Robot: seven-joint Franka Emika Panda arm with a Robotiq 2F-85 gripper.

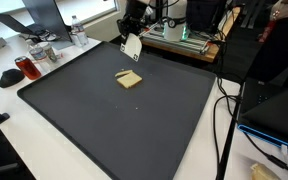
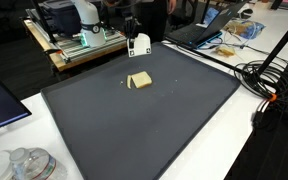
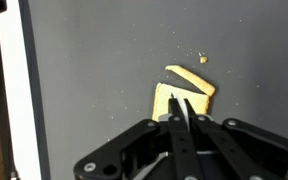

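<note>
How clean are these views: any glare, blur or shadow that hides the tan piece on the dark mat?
Wrist view: the shut gripper looms dark and slightly soft, covering the lower edge of the tan piece; the crumb nearby is small but distinct. Both exterior views: even light, no glare on the dark mat, barely any shadow under the tan piece; fine detail is lost at this size.

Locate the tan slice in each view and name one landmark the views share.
Exterior view: the tan slice lies upper middle, on the dark mat.
Exterior view: upper middle, towards the mat's far edge.
Wrist view: centre, just beyond the shut gripper.
Shared landmark: the dark mat under the slice.
</note>
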